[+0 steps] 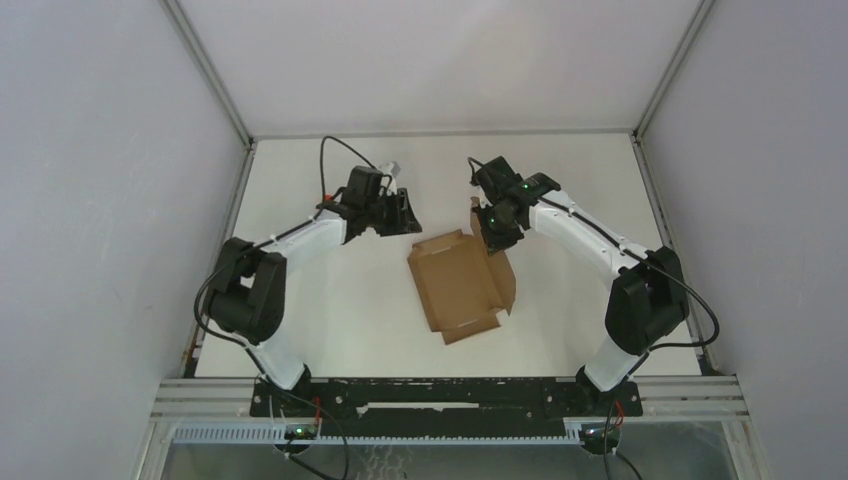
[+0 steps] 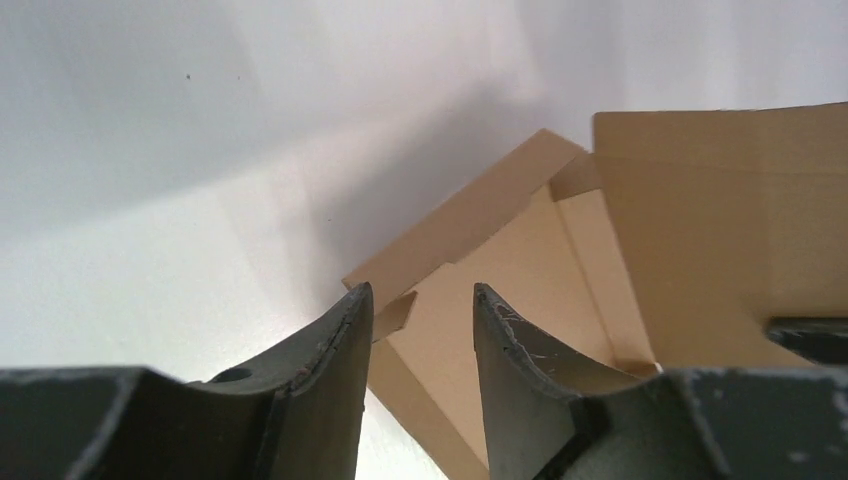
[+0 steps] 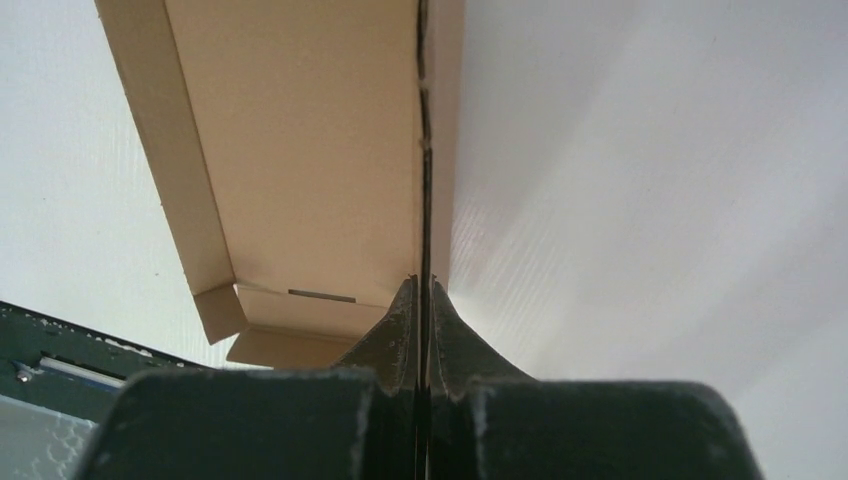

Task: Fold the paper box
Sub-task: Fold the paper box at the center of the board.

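Paper box (image 1: 460,285): plain brown matte cardboard, flat die-cut tray with side walls partly raised, lying mid white table (image 1: 340,300). Right gripper (image 3: 422,285) is clenched on the box's far-right wall edge. Left gripper (image 2: 420,295) hangs just beyond the box's far-left corner, jaws half-spread, grasping nothing.

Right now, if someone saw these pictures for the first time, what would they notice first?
The brown paper box, half folded with its sides up, sits in the middle of the white table. The right fingers are pinched shut on a thin wall at its far right corner. The left fingers hang open near its far left corner.
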You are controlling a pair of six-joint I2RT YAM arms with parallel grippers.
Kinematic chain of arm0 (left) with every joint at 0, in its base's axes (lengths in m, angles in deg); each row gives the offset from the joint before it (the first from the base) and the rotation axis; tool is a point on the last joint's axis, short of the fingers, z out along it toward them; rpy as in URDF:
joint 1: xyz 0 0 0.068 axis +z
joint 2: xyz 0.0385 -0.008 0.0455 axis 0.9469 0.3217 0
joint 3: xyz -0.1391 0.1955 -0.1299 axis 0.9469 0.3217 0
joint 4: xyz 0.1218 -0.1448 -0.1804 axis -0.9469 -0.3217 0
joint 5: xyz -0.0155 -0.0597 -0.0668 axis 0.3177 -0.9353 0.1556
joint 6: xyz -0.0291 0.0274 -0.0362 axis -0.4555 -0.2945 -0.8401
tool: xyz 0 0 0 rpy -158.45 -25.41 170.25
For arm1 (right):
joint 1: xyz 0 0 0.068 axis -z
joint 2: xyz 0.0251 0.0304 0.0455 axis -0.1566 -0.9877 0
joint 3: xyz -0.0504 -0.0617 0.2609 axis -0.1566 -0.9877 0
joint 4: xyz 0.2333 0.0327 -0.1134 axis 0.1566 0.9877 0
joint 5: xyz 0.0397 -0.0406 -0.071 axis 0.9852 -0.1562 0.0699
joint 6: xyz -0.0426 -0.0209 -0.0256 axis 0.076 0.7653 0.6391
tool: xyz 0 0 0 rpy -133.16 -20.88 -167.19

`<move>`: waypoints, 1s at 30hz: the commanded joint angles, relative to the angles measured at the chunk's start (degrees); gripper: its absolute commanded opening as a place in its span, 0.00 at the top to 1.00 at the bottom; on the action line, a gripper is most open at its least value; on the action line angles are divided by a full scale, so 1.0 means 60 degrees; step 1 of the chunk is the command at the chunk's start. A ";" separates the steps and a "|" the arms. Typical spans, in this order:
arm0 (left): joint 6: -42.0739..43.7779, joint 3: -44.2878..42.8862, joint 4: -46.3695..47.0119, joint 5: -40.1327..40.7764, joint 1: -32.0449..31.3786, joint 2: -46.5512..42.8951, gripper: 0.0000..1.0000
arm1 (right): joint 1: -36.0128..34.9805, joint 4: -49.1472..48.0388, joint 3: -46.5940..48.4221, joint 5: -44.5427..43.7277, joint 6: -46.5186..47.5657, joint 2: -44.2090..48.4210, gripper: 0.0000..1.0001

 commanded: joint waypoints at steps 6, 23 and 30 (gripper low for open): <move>0.0051 -0.0042 0.0271 -0.1114 0.0992 -0.0452 0.54 | -0.0133 0.0056 0.0336 -0.0757 0.0246 0.0444 1.00; -0.0557 0.1522 0.1632 -0.1163 0.1071 -0.0257 0.61 | -0.2052 0.0742 0.1600 -0.4331 0.0307 0.0835 1.00; -0.0616 0.2072 0.1944 -0.1076 0.1156 -0.0359 0.61 | -0.1685 0.0215 0.1372 -0.3005 -0.0323 0.1632 1.00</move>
